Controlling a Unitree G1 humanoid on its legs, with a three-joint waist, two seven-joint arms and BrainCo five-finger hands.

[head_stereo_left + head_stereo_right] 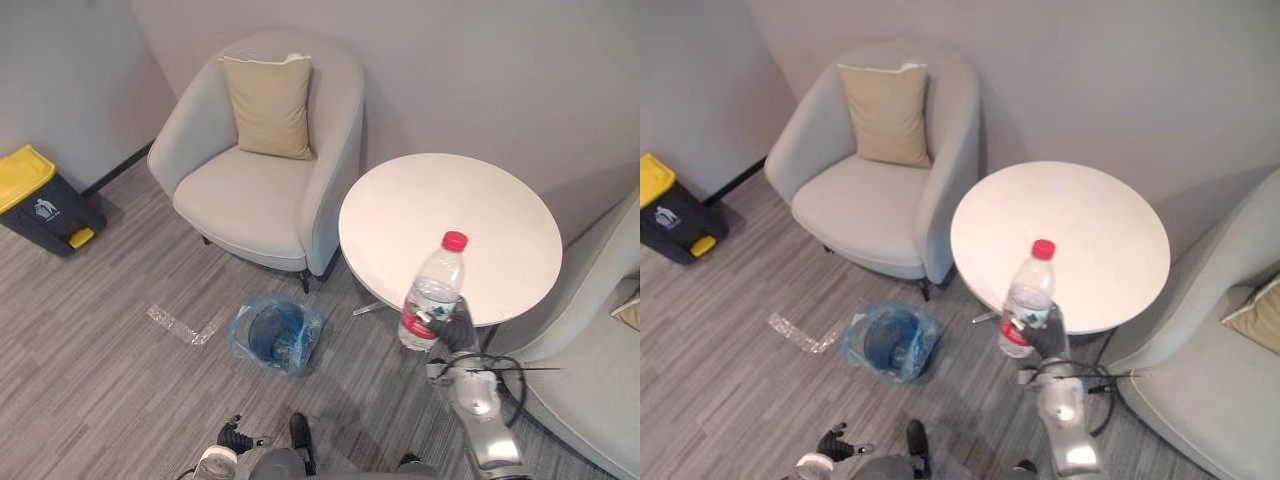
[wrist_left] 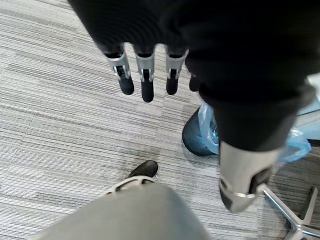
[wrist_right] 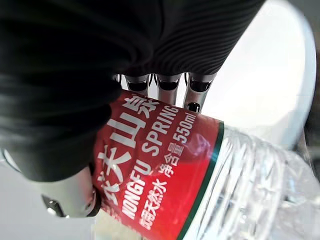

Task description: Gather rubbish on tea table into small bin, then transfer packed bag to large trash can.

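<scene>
A clear water bottle [image 1: 432, 290] with a red cap and red label stands upright in my right hand [image 1: 455, 328], just off the front edge of the round white tea table [image 1: 450, 200]. In the right wrist view the fingers [image 3: 167, 82] and thumb curl round the bottle's label [image 3: 160, 165]. The small bin [image 1: 275, 335], lined with a blue bag, stands on the floor to the left of the table. My left hand [image 2: 145, 70] hangs low over the carpet near the bin [image 2: 200, 132], fingers straight and holding nothing. The tabletop is bare.
A dark large trash can [image 1: 35, 200] with a yellow lid stands by the wall at far left. A grey armchair [image 1: 260, 190] with a beige cushion is behind the small bin, and another armchair [image 1: 590, 370] at the right. A strip of clear tape [image 1: 180, 325] lies on the carpet.
</scene>
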